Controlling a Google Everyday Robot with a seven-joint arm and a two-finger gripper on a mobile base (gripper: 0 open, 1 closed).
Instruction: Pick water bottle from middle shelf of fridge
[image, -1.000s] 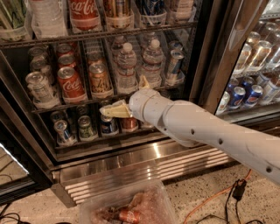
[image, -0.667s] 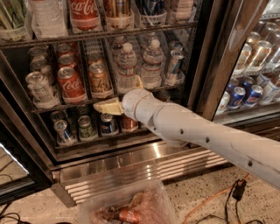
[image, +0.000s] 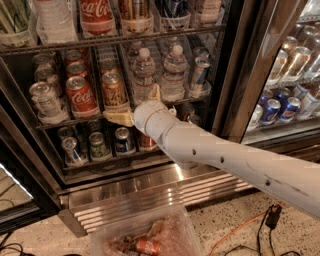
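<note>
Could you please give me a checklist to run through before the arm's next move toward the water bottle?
1. The fridge is open and the middle shelf is reachable: ok.
2. The water bottle is upright, beside a second bottle: ok.
3. The gripper is at shelf height, just before the water bottle: ok.
4. Its fingers are open: ok.
5. The water bottle is between the fingers: cannot tell, the wrist hides it.
6. The orange can is clear of the fingers: cannot tell.
</note>
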